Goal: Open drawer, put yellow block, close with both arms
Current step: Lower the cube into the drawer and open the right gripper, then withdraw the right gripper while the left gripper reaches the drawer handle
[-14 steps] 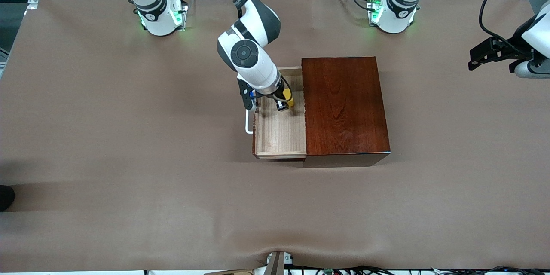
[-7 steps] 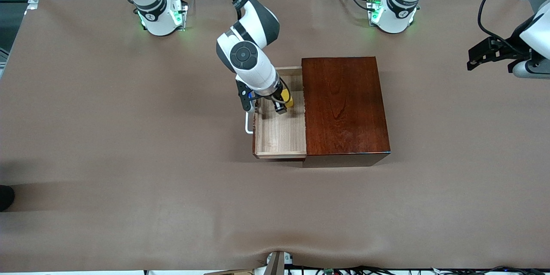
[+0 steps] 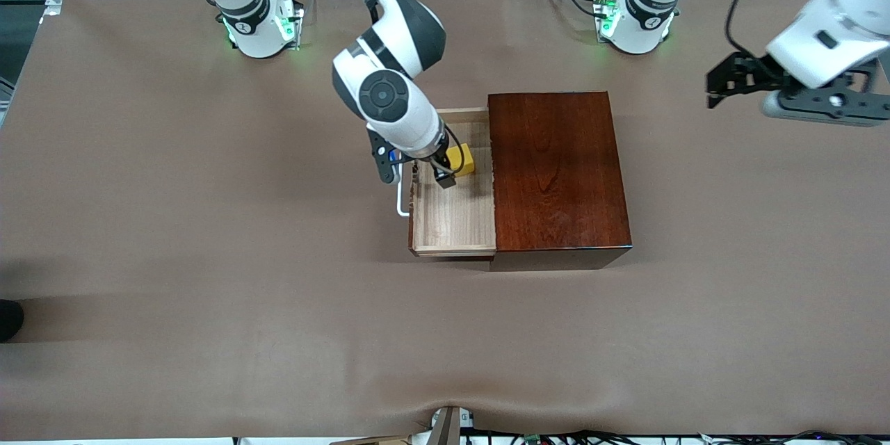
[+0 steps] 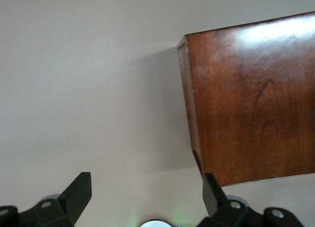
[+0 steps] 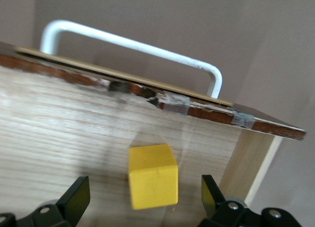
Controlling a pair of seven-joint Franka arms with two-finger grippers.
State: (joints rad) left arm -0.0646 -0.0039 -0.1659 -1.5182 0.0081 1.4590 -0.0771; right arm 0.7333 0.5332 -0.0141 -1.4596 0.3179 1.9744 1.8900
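Landmark: mahogany box (image 3: 556,177), mid-table.

- Right arm (image 3: 379,49): base at right arm's end of table; reaches over the pulled-out drawer.
- Right gripper (image 3: 416,170): over drawer tray, fingers (image 5: 74,197) spread wide w/ nothing pinched; yellow block sits between and below them in right wrist view.
- Handle (image 3: 401,198): white U-bar on drawer front, side away from box.
- Drawer (image 3: 452,215): open, light-wood tray sticking out of box toward right arm's end; front edge chipped.
- Yellow block (image 3: 461,159): on tray floor, in the part farther from front cam, near box opening; free of gripper.
- Box: glossy, drawer slot facing right arm's end.
- Left arm (image 3: 831,21): moving in toward box.
- Left gripper (image 3: 730,80): over bare table toward left arm's end from box, fingers (image 4: 78,192) spread, empty; box corner shows in left wrist view.
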